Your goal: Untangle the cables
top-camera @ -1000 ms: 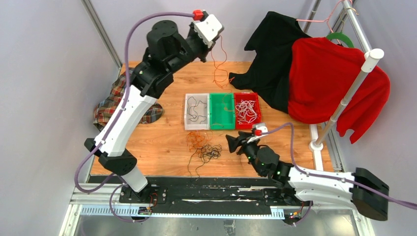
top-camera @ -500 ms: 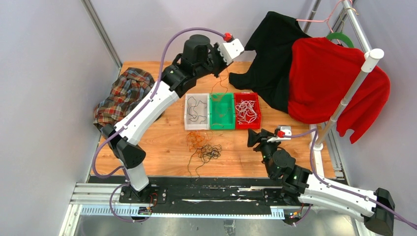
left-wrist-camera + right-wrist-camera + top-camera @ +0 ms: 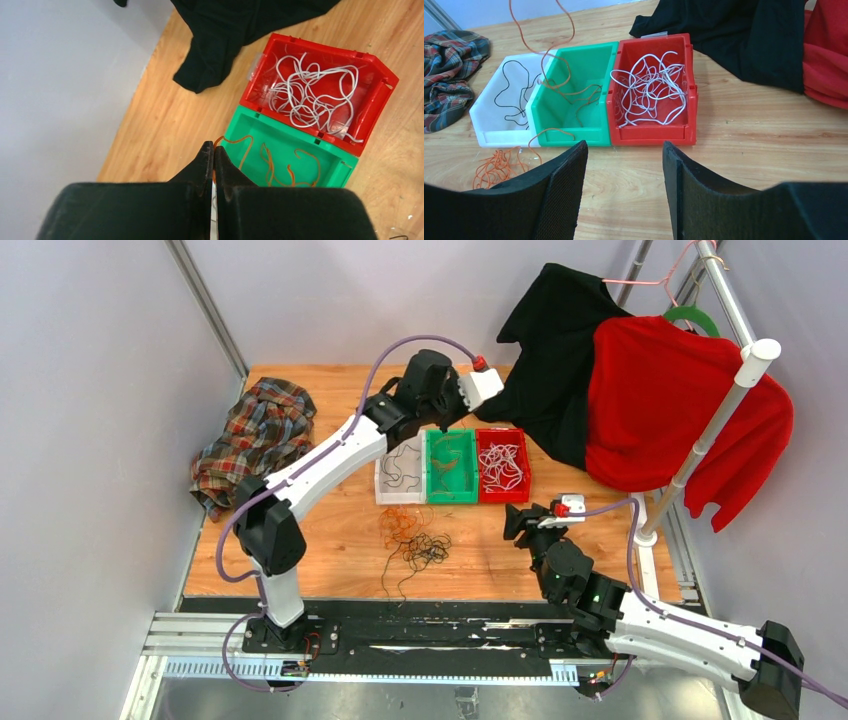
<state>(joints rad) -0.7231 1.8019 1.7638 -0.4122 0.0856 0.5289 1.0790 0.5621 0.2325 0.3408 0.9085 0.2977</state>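
Three small bins stand in a row: white (image 3: 384, 472), green (image 3: 466, 472), red (image 3: 526, 468). My left gripper (image 3: 440, 428) hovers well above the green bin's far rim, shut on an orange cable (image 3: 233, 141) that trails from its tips (image 3: 214, 147) down into the green bin (image 3: 330, 172). White cables (image 3: 300, 95) fill the red bin, and a black cable (image 3: 398, 465) lies in the white one. A tangle of orange (image 3: 400, 523) and black cables (image 3: 428, 548) lies on the table in front of the bins. My right gripper (image 3: 515, 525) (image 3: 624, 145) is open and empty, near the red bin's front.
A plaid cloth (image 3: 255, 430) lies at the table's left edge. A black garment (image 3: 560, 360) and a red one (image 3: 670, 400) hang from a rack at the back right, with its white pole (image 3: 700, 450) by the table's right edge.
The left arm has swung down from high at the back to well above the green bin, bringing the orange cable along. The right gripper drew back to the right and narrowed slightly.
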